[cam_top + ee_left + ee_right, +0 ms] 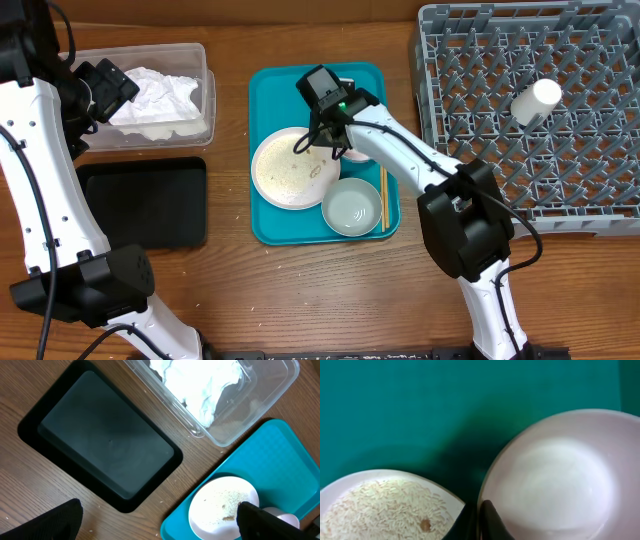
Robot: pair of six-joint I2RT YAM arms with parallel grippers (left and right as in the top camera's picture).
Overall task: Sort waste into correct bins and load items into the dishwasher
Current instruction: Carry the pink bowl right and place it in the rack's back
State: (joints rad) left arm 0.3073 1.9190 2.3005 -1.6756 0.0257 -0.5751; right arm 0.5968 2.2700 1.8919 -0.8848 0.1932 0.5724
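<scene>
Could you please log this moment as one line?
right fingers: shut on pink bowl rim | left fingers: open, empty | napkin: in clear tub

The desk is brown wood with darker grain streaks; the serving tray is teal; the plate is pale pink-white, speckled with beige rice scraps; the pink bowl is plain soft pink; the whitish-blue bowl sits at five o'clock of the plate; the dish rack is grey, a regular peg grid; the cup is white; the tub is clear; the napkin is white; the flat bin is black.
</scene>
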